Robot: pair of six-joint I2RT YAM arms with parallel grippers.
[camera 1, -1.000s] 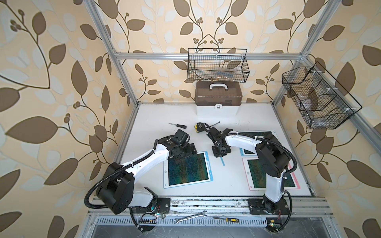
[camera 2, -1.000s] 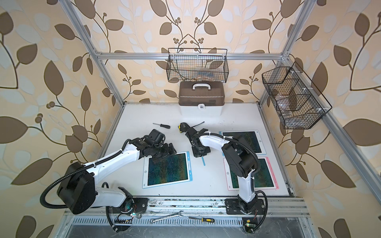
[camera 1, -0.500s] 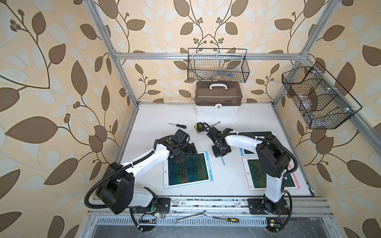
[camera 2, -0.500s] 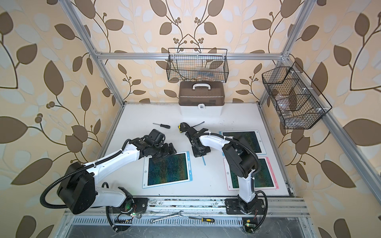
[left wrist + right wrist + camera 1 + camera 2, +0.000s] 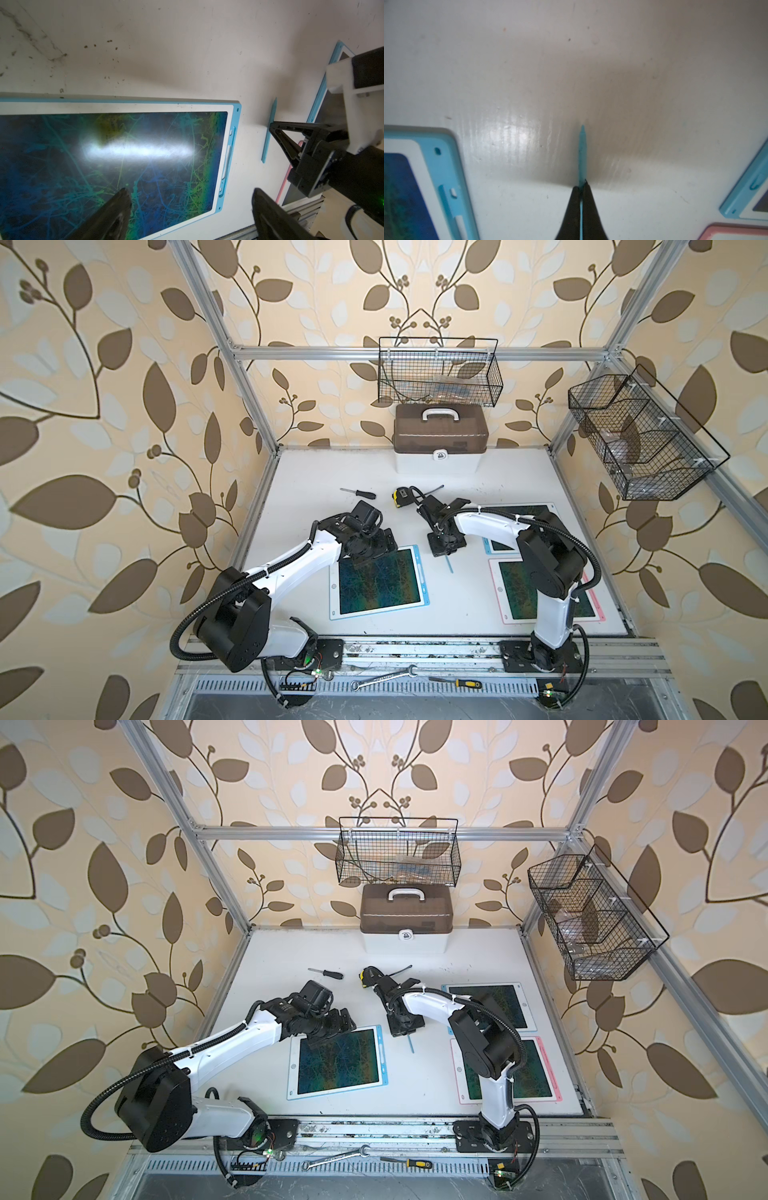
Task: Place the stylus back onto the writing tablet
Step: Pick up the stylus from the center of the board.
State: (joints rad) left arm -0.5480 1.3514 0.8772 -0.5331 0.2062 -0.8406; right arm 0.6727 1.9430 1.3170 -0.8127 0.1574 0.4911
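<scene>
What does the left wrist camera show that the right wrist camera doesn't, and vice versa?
Left wrist only: most of the scribbled screen of the blue tablet and the open left end effector. Right wrist only: the stylus seen lengthwise, sandwiched between both shut fingers. Both: the right end effector gripping that stylus, the tablet's slotted edge, the white table.

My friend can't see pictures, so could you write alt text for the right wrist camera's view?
The right hand, black and pointed, is shut on a thin blue stylus, with the white table behind it. Corners of a blue-framed writing tablet, a second blue-framed tablet and a pink-framed tablet show at the picture's edges.
</scene>
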